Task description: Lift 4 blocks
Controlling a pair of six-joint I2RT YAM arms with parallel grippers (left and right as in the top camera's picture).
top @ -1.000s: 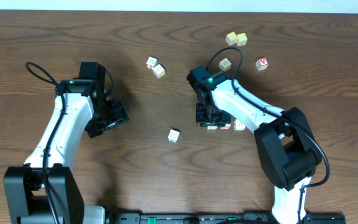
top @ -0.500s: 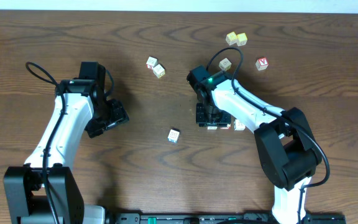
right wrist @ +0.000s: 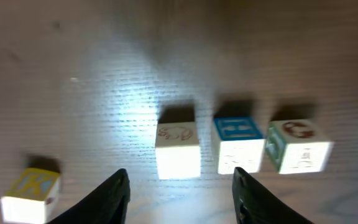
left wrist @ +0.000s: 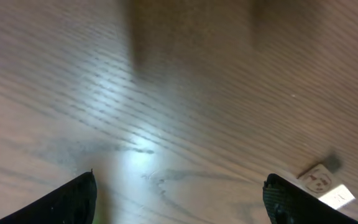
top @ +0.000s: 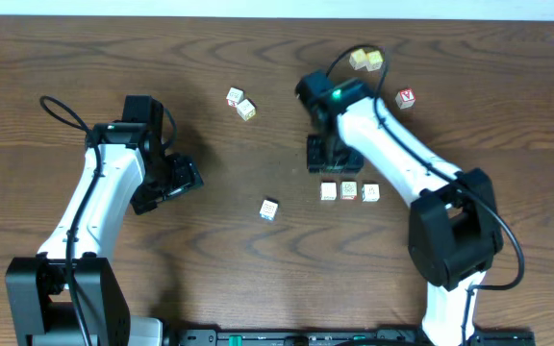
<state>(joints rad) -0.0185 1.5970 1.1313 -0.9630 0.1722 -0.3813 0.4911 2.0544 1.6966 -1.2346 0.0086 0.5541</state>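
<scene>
Three pale blocks lie in a row on the table: the left one [top: 328, 191] [right wrist: 178, 148], the middle one [top: 349, 190] [right wrist: 237, 142] with a blue side, and the right one [top: 370, 192] [right wrist: 298, 149] with a red print. Another pale block [top: 269, 209] [left wrist: 319, 179] lies alone, left of the row. My right gripper [top: 330, 165] [right wrist: 179, 186] hangs open just behind the row and holds nothing. The left gripper [top: 183, 176] [left wrist: 180, 186] is wide open over bare wood, well left of the lone block.
Two more pale cubes [top: 240, 103] sit at the back centre. A pair of yellowish cubes [top: 365, 61] and a red-letter cube [top: 406, 98] lie at the back right. A cube with a yellow K face [right wrist: 31, 191] shows at the lower left of the right wrist view.
My right gripper has opened and drawn back from the row, uncovering the left block it was over. The left gripper's jaws have widened; that arm has stayed put.
</scene>
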